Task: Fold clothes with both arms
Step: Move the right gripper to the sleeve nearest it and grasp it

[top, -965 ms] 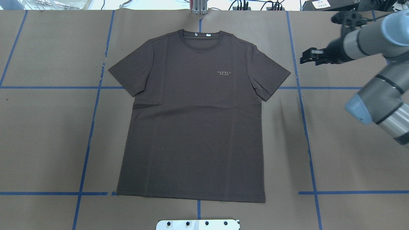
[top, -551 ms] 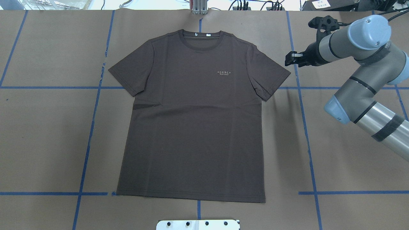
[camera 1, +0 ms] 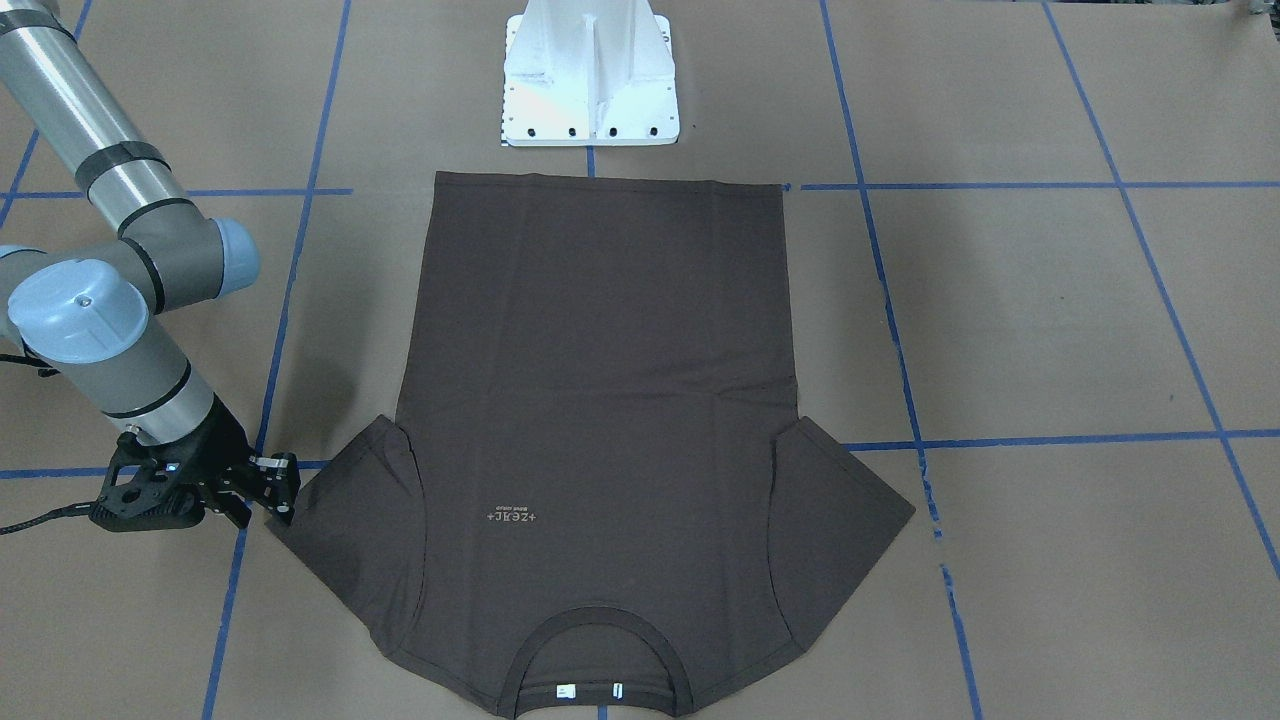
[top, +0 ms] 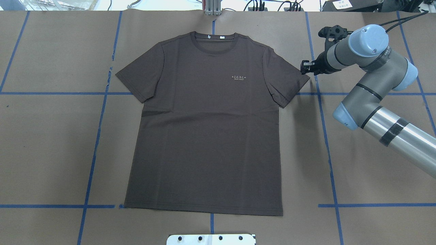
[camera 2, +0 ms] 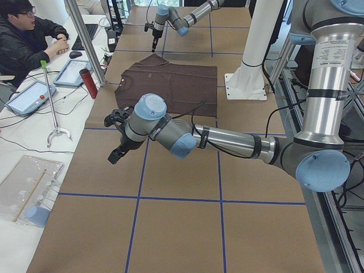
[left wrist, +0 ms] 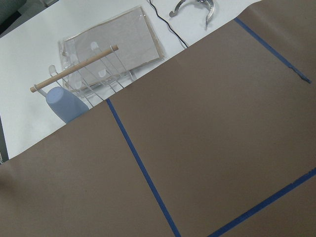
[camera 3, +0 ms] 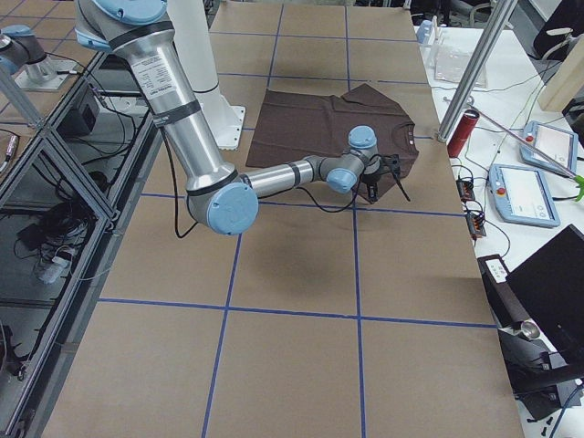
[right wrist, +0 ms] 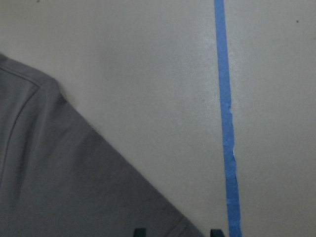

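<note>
- T-shirt [top: 204, 143]: plain dark brown, with pale chest lettering [top: 238, 77] and white neck tags [top: 222, 36].
- Bench [top: 44, 146]: brown paper cover, crossed by a grid of blue tape lines [top: 51, 93].
- Right arm [top: 405, 137]: silver-grey tubes, light blue joint caps, a dark band.
- Right tool [top: 304, 67]: black.
- Pedestal base [camera 1: 590, 70]: white.
- Cylinder [camera 2: 88, 83] beside the bench: red.

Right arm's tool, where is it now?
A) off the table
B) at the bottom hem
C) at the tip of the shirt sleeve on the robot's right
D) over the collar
C: the black two-finger tool hangs at the outer sleeve corner of the dark brown short-sleeved T-shirt.
</note>
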